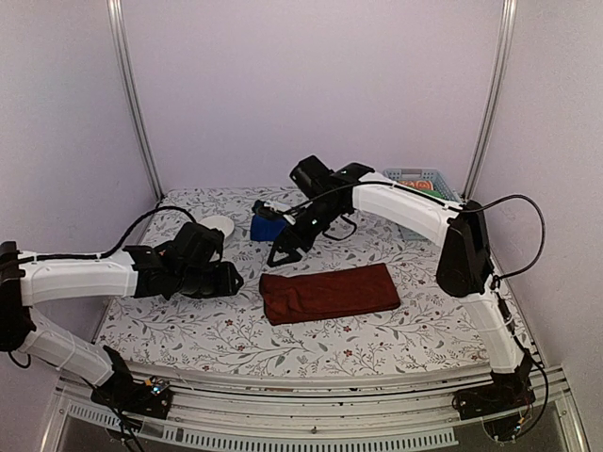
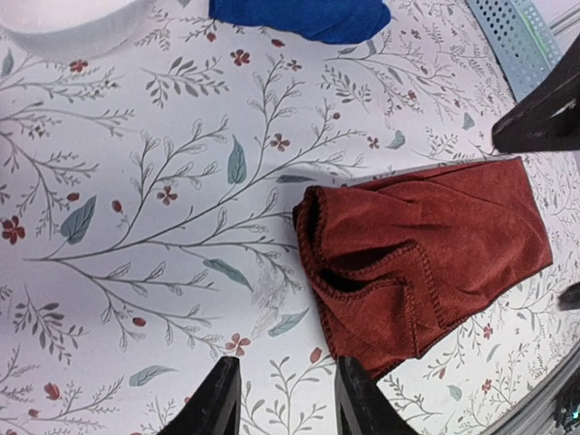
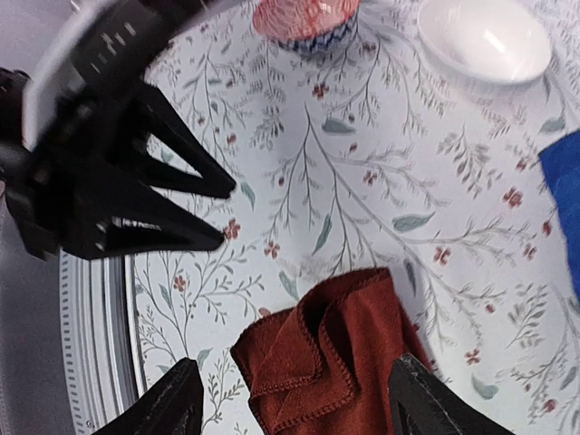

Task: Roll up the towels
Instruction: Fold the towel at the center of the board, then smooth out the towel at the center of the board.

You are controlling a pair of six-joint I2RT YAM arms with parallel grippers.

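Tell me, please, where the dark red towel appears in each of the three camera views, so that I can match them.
Top external: the dark red towel lies flat at lower centre, between the two arms.
Left wrist: it is right of centre, folded and rumpled.
Right wrist: it is at bottom centre, cut by the lower edge.
Shared landmark: the blue towel, at the top edge in the left wrist view and at the right edge in the right wrist view.
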